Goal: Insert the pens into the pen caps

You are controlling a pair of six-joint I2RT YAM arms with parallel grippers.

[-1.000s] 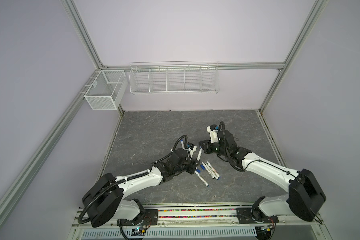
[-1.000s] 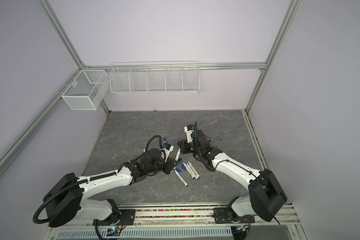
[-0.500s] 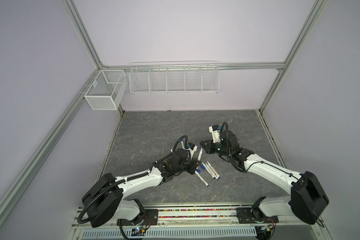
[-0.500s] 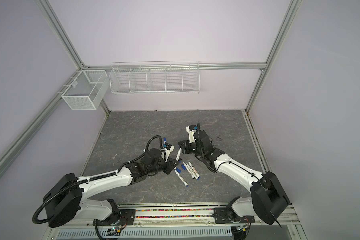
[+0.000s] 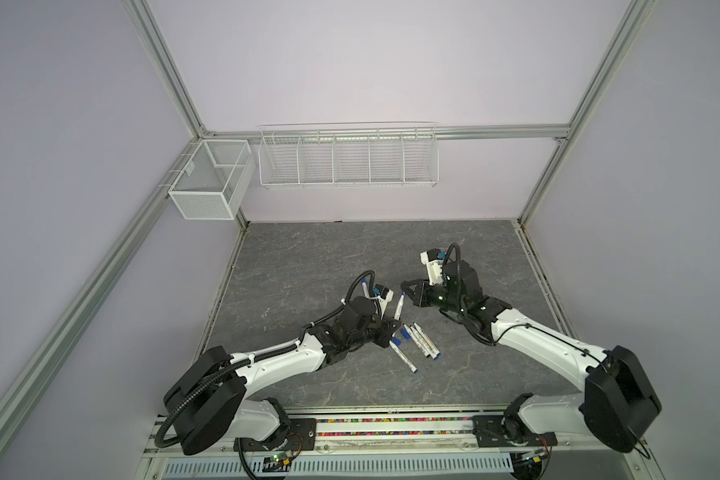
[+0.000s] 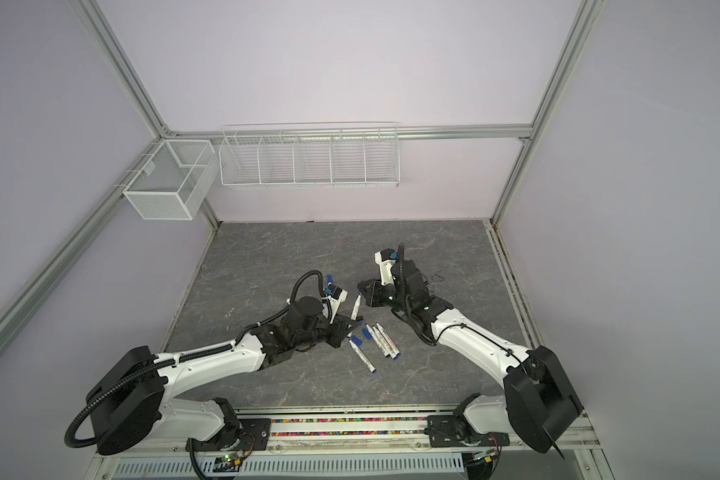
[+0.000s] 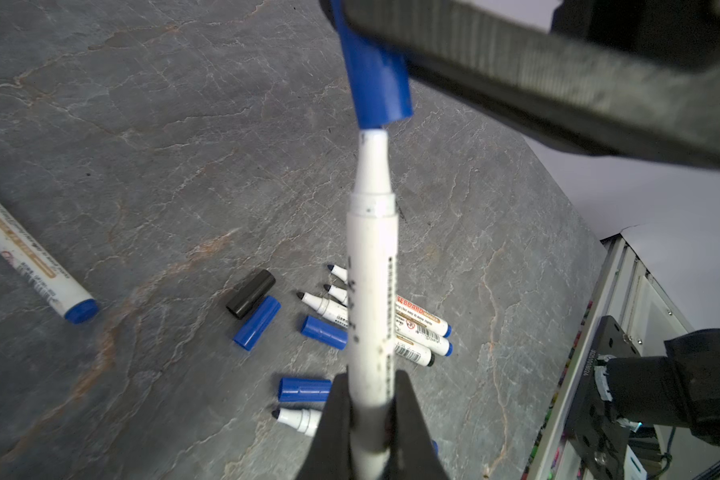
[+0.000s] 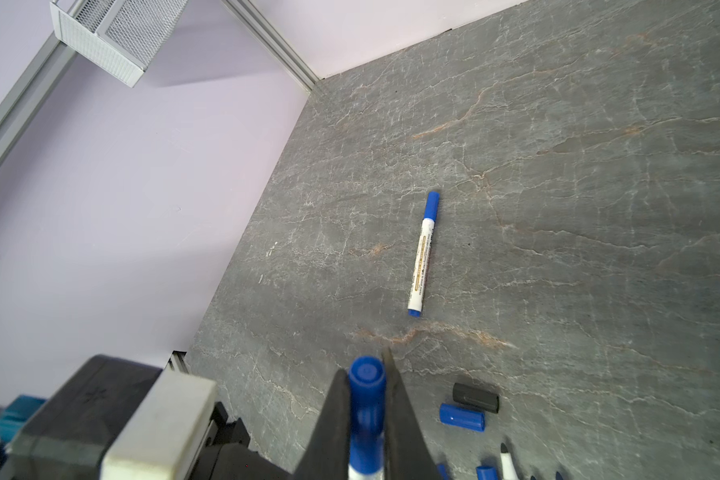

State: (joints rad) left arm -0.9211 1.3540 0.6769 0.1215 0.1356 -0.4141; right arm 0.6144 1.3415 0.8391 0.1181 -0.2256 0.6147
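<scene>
The slim white marker pen with a printed label (image 7: 373,257) is clenched in my left pincer (image 7: 373,380). Its narrow end points into the open mouth of a short blue plastic cap (image 7: 375,83). The nib is hidden inside that mouth and the white neck below it is bare. My right pincer (image 8: 364,374) grips this cap on both sides, and the right wrist view shows its closed end.

In both top views my two pincers meet above the grey stone-patterned tabletop (image 5: 308,257), with the pen slanting between them.

Under the held pen, three uncapped white pens (image 7: 418,328) lie side by side on the tabletop. A loose blue cap (image 7: 324,331) sits just beside their nibs. Near that, a second loose blue cap (image 7: 257,323) lies against a black cap (image 7: 251,293). A third loose blue cap (image 7: 304,389) rests just beside a fourth uncapped pen (image 7: 298,417).

Well apart from this cluster, a capped white pen (image 8: 422,253) lies alone.
</scene>
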